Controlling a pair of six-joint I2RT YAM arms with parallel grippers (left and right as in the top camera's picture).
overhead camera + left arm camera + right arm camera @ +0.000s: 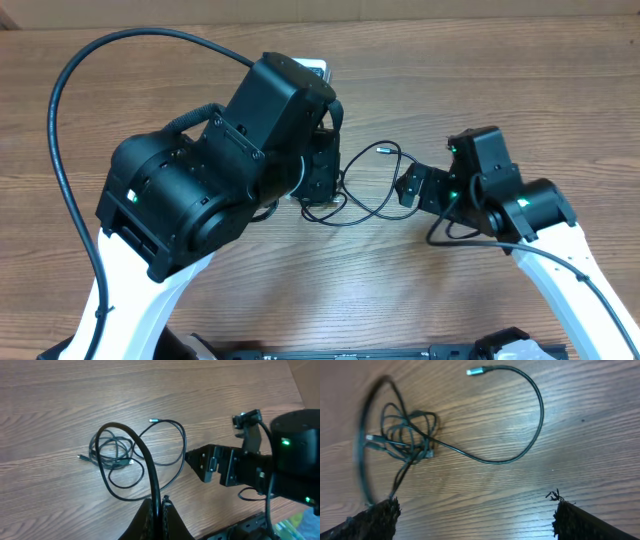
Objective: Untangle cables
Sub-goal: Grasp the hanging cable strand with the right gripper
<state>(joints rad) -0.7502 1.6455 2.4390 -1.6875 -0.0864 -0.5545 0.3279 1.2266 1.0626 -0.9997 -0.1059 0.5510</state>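
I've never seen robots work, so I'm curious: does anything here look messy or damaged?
Yes. The cables lie knotted in a small bundle, with one strand looping out to a silver plug. The right gripper has frayed-looking fingertips, with loose threads sticking out at the edges.

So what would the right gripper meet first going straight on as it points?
Likely the loose cable loop lying on the table, just ahead of the open right gripper; depth is unclear.
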